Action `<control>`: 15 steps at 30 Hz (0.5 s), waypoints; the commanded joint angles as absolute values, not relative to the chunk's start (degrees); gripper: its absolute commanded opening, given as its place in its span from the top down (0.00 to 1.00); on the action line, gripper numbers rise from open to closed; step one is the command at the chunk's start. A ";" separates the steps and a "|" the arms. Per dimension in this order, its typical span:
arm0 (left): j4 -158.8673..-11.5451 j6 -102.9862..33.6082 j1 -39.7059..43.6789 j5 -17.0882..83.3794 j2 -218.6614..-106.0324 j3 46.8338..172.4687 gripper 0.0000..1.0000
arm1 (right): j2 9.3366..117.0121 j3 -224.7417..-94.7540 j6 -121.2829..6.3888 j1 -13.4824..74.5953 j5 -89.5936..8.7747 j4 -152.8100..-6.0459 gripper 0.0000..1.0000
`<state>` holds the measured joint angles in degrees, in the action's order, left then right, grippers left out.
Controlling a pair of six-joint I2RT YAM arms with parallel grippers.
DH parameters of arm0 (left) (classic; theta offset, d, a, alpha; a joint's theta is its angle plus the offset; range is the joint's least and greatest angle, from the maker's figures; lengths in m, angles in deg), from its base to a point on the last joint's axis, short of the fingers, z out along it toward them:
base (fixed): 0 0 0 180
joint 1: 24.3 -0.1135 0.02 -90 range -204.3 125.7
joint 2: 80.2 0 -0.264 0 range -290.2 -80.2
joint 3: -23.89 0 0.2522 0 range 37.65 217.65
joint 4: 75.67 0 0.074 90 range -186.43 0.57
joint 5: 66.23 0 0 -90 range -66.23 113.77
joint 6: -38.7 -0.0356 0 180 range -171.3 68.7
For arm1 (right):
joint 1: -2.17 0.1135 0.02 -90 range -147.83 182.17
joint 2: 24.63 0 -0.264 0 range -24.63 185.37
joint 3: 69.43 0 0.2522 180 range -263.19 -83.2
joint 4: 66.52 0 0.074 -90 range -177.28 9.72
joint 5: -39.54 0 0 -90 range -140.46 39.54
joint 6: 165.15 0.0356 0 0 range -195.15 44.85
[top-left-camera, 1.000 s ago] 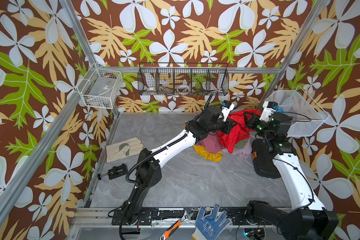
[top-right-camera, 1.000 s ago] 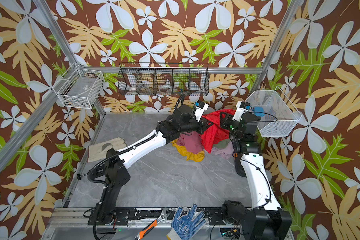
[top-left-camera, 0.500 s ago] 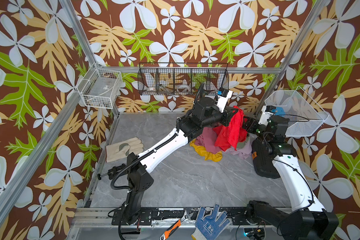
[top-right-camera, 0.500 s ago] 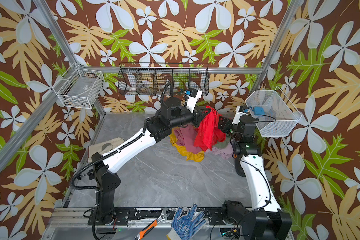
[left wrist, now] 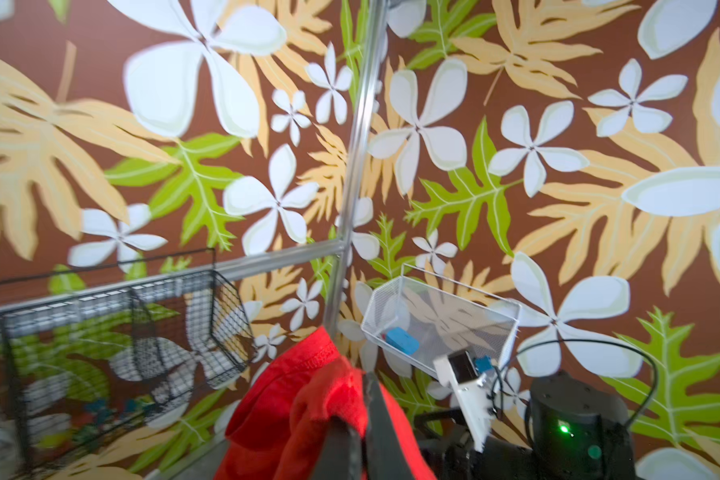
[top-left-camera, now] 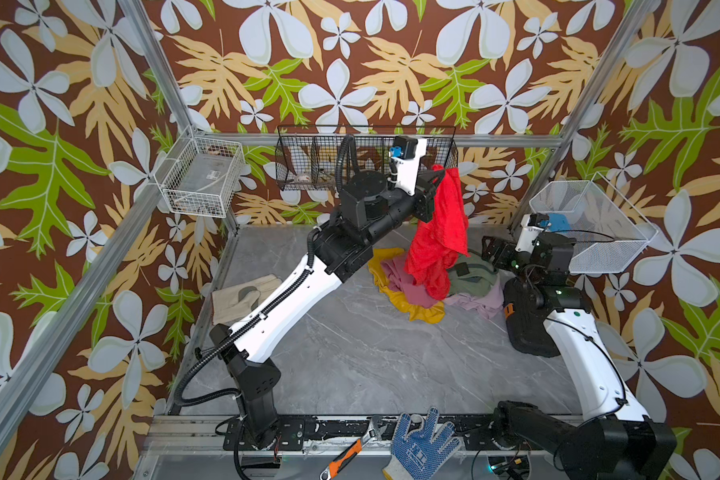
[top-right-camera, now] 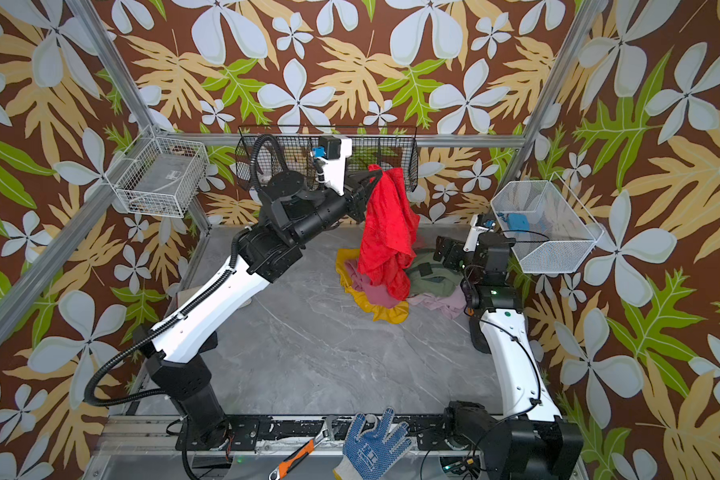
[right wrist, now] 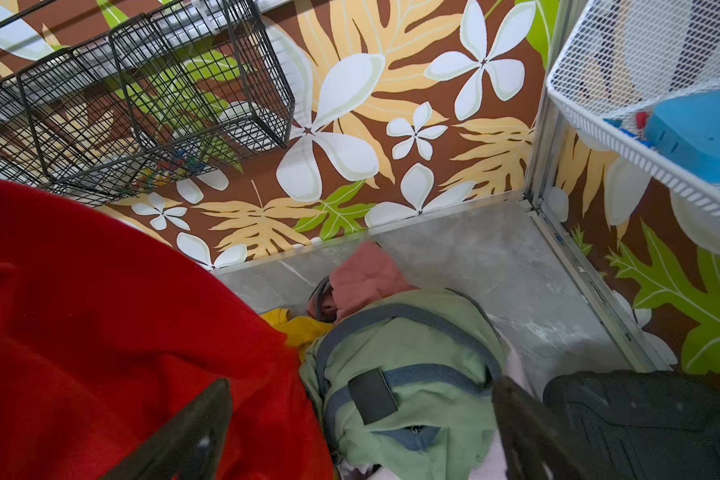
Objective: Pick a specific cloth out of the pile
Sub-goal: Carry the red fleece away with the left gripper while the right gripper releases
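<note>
The cloth (top-left-camera: 435, 237) hangs gripped by left end effector (top-left-camera: 437, 176) over marble tabletop (top-left-camera: 350, 353); right end effector (right wrist: 360, 390) gapes.

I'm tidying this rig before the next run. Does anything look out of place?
Yes. A blue-dotted glove and a wrench lie on the front rail, off the table. The red cloth hanging from the left gripper looks intended.

Bright, even diffuse light, soft shadows on the table (top-left-camera: 362, 357); left wrist view blurred around the black wire basket (left wrist: 221, 316), top views sharp.
</note>
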<state>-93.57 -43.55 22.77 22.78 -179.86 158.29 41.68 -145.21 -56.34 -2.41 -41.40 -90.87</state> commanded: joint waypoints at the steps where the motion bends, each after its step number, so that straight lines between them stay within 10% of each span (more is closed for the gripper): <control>1: -90.44 -47.08 21.86 16.33 -176.48 155.49 1.00 | 41.84 -144.74 -57.00 -2.33 -41.15 -90.65 0.03; 15: -93.82 -48.90 10.87 -0.22 -161.54 141.28 1.00 | 41.83 -142.89 -57.19 -2.31 -37.91 -89.97 0.06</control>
